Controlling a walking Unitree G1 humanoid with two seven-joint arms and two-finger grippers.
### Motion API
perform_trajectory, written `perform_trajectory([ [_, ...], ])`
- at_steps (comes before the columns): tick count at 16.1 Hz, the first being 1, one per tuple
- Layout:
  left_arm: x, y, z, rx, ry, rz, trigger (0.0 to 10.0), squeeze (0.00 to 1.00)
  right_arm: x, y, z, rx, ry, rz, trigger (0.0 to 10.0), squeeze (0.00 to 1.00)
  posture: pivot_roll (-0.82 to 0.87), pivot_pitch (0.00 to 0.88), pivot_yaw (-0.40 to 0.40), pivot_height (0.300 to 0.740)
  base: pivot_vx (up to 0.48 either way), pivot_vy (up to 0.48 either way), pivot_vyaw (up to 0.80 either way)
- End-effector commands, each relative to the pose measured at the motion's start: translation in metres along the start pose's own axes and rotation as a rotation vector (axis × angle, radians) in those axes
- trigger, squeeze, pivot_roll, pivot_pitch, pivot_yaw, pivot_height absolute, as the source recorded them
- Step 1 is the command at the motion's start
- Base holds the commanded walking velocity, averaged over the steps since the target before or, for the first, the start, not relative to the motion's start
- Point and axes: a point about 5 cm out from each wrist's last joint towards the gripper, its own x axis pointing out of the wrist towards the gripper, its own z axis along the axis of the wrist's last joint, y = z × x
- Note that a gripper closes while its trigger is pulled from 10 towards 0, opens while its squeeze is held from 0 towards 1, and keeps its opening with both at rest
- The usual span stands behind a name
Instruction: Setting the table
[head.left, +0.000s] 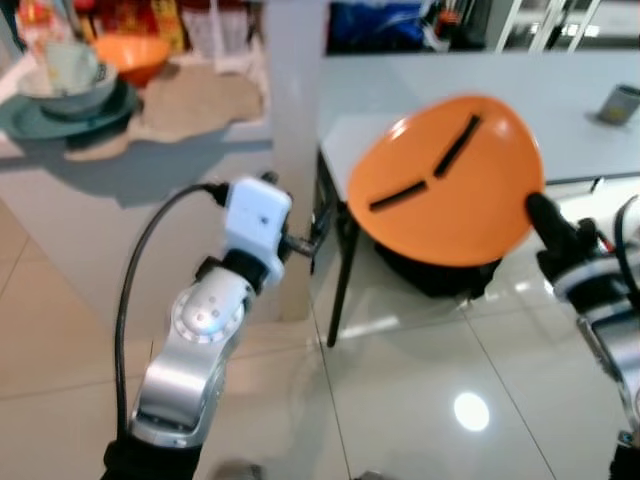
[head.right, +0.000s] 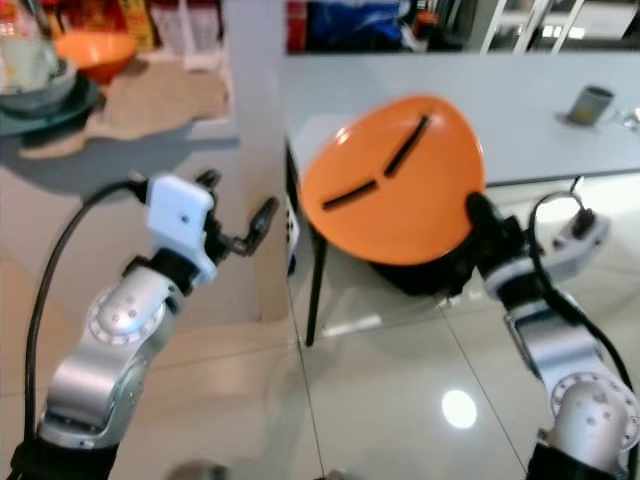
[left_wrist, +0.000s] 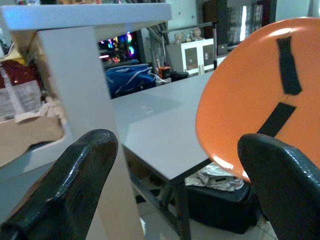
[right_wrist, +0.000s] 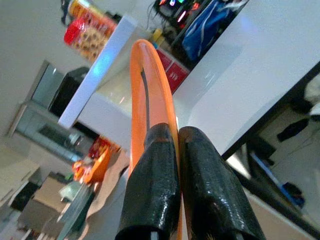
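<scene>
Your right gripper is clenched on the rim of one round orange plastic plate, with the edge pinched between its two black fingers. You are holding that plate tilted up on edge in the air, in front of the near corner of the grey rectangular table and above the glossy tiled floor. Its face carries two black strips, one upper and one lower, set at an angle to each other.

Your left gripper is released and empty, its two fingers spread wide, raised beside the white square pillar.

To your far left, on the white counter, you have one orange bowl and one grey-green bowl sitting on one dark green plate, next to a tan cloth. One small grey cup stands on the far right of the table. One black bin sits under the table.
</scene>
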Motion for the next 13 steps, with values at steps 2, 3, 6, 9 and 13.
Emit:
perform_trajectory([
  [2, 0.0, 0.005, -0.004, 0.015, 0.045, 0.02, 10.0, 0.0, 0.002, 0.008, 0.004, -0.005, -0.033, 0.033, 10.0, 0.0, 0.03, 0.066, -0.043, 0.74, 0.0, 0.0, 0.0],
  [3, 0.0, 0.005, -0.003, 0.024, 0.039, 0.021, 10.0, 0.0, 0.002, 0.007, 0.004, -0.005, -0.032, 0.031, 10.0, 0.0, 0.03, 0.066, -0.043, 0.74, 0.0, 0.0, 0.0],
  [6, 0.004, 0.005, 0.003, 0.011, 0.002, 0.015, 10.0, 0.0, 0.004, 0.007, 0.005, 0.001, -0.039, 0.034, 10.0, 0.0, 0.03, 0.063, -0.042, 0.74, 0.0, 0.0, 0.0],
  [9, 0.004, 0.005, 0.006, -0.007, -0.01, 0.009, 10.0, 0.0, 0.004, 0.005, 0.005, -0.005, -0.036, 0.023, 10.0, 0.0, 0.04, 0.048, -0.041, 0.74, 0.241, 0.0, -0.66],
  [13, 0.005, 0.005, 0.006, -0.003, -0.015, 0.003, 10.0, 0.0, 0.004, 0.004, 0.005, -0.002, -0.039, 0.02, 10.0, 0.0, 0.04, 0.038, -0.041, 0.74, 0.371, 0.0, -0.78],
])
